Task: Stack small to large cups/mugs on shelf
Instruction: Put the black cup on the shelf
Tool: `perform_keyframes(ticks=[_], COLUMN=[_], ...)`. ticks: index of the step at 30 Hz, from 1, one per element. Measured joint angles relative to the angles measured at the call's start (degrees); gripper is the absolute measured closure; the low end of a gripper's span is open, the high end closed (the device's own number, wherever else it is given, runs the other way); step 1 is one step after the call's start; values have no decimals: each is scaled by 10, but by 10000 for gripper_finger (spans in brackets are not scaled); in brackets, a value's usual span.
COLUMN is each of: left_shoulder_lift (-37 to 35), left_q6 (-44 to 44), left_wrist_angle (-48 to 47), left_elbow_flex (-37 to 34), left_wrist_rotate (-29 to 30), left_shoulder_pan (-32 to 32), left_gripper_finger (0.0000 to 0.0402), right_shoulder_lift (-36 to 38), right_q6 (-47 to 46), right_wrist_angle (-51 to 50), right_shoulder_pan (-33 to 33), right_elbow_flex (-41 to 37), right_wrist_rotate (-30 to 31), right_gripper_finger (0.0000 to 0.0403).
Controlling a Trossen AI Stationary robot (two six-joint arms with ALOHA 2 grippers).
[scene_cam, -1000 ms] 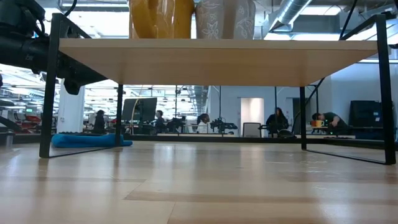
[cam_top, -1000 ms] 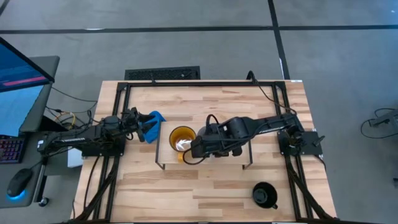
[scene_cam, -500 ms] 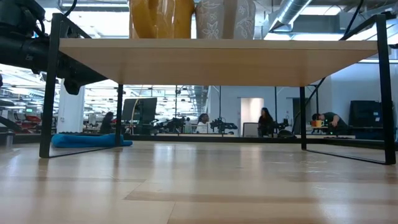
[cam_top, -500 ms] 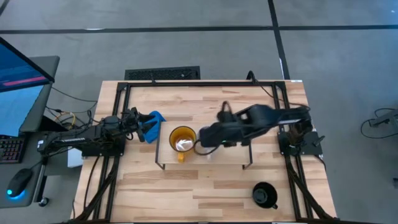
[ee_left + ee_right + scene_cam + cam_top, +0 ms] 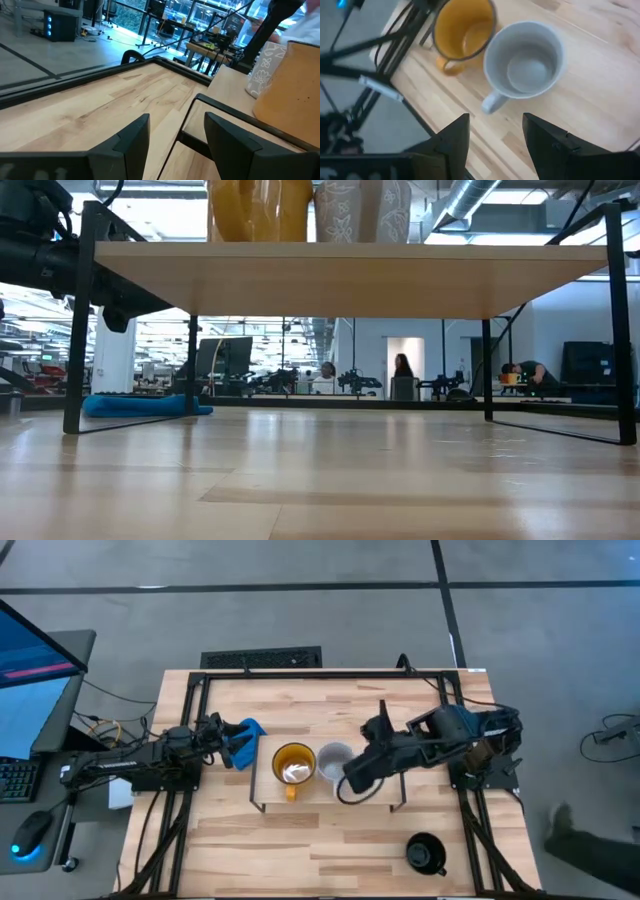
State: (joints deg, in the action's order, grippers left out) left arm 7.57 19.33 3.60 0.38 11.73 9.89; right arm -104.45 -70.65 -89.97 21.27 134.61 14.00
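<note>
Light-wood tabletop (image 5: 300,840) carries the shelf (image 5: 372,796) at its middle. Yellow-orange mug (image 5: 293,764) and pale grey-white mug (image 5: 333,760) stand upright side by side on the shelf, just apart, yellow one to the left. Right gripper (image 5: 492,131) hangs above the shelf just right of the grey mug, jaws apart, holding nothing. Glossy black mug (image 5: 425,852) sits on the table's near right, well apart. Left gripper (image 5: 172,137) waits at the shelf's left end, jaws apart, by the blue cloth (image 5: 246,735).
</note>
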Motion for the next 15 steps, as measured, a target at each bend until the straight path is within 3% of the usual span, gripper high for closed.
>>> perform_keyframes(ticks=[8, 15], left_shoulder_lift=[-1, -1], left_q6=[13, 14], left_wrist_angle=[0, 0], left_elbow_flex=[0, 0], left_wrist_rotate=[0, 0], left_shoulder_pan=[0, 0], left_gripper_finger=[223, 223], right_shoulder_lift=[2, 3], right_q6=[118, 153], right_wrist_angle=[0, 0], right_shoulder_pan=[58, 136], right_elbow_flex=[0, 0], right_wrist_rotate=[-34, -49], right_gripper_finger=[198, 198])
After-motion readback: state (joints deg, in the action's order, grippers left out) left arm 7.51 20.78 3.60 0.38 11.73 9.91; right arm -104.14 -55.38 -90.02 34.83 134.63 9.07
